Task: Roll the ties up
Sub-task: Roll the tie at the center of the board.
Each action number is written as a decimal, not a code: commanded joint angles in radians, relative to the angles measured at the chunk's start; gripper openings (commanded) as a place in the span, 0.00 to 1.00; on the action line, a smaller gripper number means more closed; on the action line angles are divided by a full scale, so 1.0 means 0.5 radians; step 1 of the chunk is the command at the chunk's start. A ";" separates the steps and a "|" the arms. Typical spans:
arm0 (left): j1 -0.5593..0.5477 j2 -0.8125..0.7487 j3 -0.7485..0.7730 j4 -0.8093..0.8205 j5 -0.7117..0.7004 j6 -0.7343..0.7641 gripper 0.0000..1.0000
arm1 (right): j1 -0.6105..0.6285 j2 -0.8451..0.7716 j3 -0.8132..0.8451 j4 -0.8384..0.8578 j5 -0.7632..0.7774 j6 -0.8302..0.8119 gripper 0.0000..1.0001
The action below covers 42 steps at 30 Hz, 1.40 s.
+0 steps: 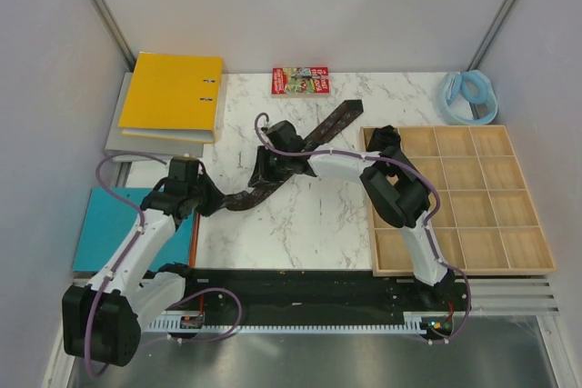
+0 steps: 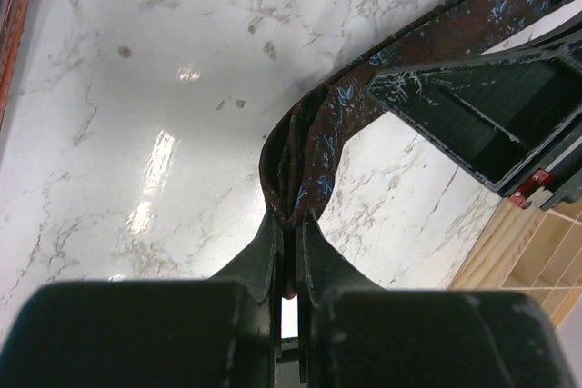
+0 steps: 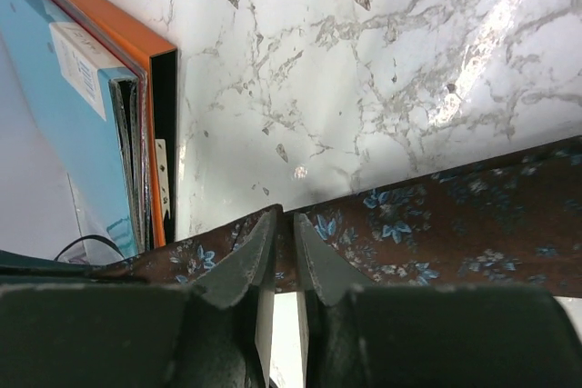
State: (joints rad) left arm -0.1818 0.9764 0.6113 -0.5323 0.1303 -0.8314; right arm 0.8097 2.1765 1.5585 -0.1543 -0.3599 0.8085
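Marble tabletop (image 1: 309,224): tie (image 1: 338,119) at frame centre unrolled, no coil. Left gripper (image 2: 289,221) pinches tie; right gripper (image 3: 284,218) narrow, grip unclear.

The left end effector (image 2: 289,217) is clamped closed, the right end effector (image 3: 284,217) barely parted.

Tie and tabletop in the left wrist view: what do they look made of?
Tie: woven cloth, possibly silk or polyester; dark brown with small pale-blue flowers, folding softly where the left fingers pinch it. Tabletop: white with grey veins, glossy, mirroring lights; marble or a marble-print laminate, can't tell which.
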 commanded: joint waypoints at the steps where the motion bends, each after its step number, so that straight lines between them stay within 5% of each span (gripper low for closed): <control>1: 0.002 -0.069 0.051 -0.172 0.043 0.123 0.02 | 0.034 -0.101 -0.028 -0.020 0.057 0.027 0.20; 30: -0.008 0.225 0.333 -0.301 0.120 0.337 0.02 | 0.326 -0.055 -0.135 0.023 0.165 0.135 0.18; 42: -0.198 0.486 0.458 -0.294 -0.036 0.347 0.02 | 0.323 -0.073 -0.150 -0.013 0.186 0.101 0.18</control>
State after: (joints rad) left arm -0.2565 1.1866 0.7887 -0.7002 0.1528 -0.6914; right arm 0.9661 2.1719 1.4864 -0.1555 -0.2863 0.8642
